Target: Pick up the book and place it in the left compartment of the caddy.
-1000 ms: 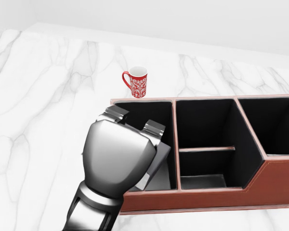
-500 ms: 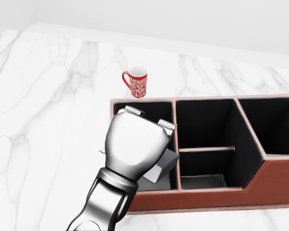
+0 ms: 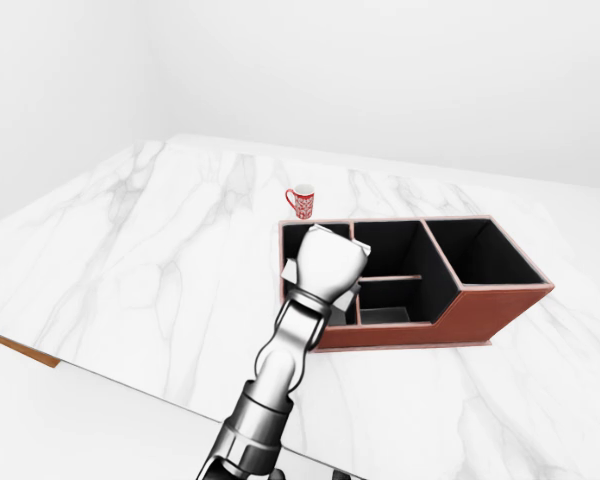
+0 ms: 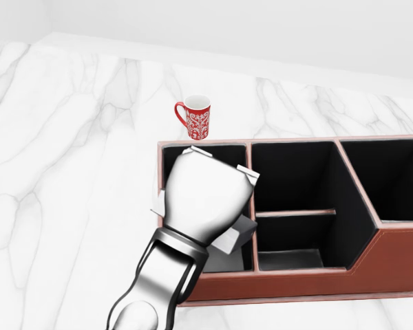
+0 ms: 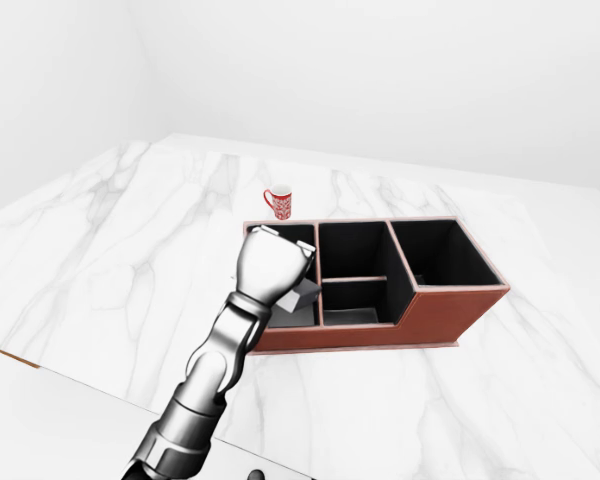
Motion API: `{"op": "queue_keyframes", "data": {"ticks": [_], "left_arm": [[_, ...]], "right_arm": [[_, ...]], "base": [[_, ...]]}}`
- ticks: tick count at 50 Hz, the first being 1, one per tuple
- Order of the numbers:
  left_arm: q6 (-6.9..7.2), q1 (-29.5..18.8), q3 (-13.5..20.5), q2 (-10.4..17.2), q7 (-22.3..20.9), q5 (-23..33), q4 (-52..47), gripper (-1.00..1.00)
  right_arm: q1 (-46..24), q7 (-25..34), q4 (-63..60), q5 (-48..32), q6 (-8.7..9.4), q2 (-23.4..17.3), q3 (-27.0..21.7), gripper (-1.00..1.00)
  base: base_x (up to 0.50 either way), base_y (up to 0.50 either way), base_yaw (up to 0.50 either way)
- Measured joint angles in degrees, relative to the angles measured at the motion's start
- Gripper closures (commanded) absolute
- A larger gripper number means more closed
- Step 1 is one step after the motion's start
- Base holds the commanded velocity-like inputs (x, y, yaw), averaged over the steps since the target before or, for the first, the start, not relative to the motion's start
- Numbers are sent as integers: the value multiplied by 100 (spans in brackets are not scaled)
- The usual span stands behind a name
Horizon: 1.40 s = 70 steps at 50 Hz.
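A white marble table [image 4: 62, 179] fills most of every view, running out to a pale wall at twelve o'clock. On it sits the red-brown caddy [image 4: 399, 265], black inside, taking up the head view from its centre out to three o'clock; it has a left compartment [image 4: 227, 157], a middle one split by a crosswise divider, and a right one cut off by the view's edge. The robot's left arm rises from six o'clock in the head view, and its left hand [image 4: 206, 196] hangs over the left compartment with the knuckle side up, hiding most of that bay. Whether its fingers are curled or spread cannot be told from this side. Poking out from under the hand, at about four o'clock of it, is a grey slab, apparently the book [image 4: 235, 232], held over the left compartment at a tilt; how the fingers hold it is hidden. At twelve o'clock of the caddy's left end, just apart from its rim, stands a red mug [image 4: 196, 117] with a white pattern, handle toward nine o'clock. The right hand appears in none of the views.
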Motion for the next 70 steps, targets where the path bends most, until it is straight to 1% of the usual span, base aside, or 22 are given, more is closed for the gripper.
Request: {"op": "queue_keyframes", "data": {"ticks": [14,21,33,43,50,60,70], "left_arm": [[138,-25,-19,-37,-162,237,-79,100],[170,-9,-37,-57,-240,318,-142,100],[290,-152,72,-26,-156,298,333,100],[402,-249,148,16,-171,271,596,100],[440,-354,198,30,-138,219,838,100],[488,-800,309,14,267,23,2069,100],[563,-1132,358,2,573,-130,3015,100]], "right_arm": [[1,6,-6,-12,0,6,2,-100],[-2,11,-1,-24,0,11,11,-100],[-7,12,21,-44,0,12,38,-100],[-4,15,21,-46,0,13,39,-100],[-2,12,15,-44,0,12,33,-100],[-10,8,40,-58,0,2,42,-100],[-12,-1,43,-70,0,-2,48,-100]], "base": [[0,0,0],[0,0,0],[0,0,0],[0,0,0],[0,0,0],[0,0,0],[0,0,0]]}}
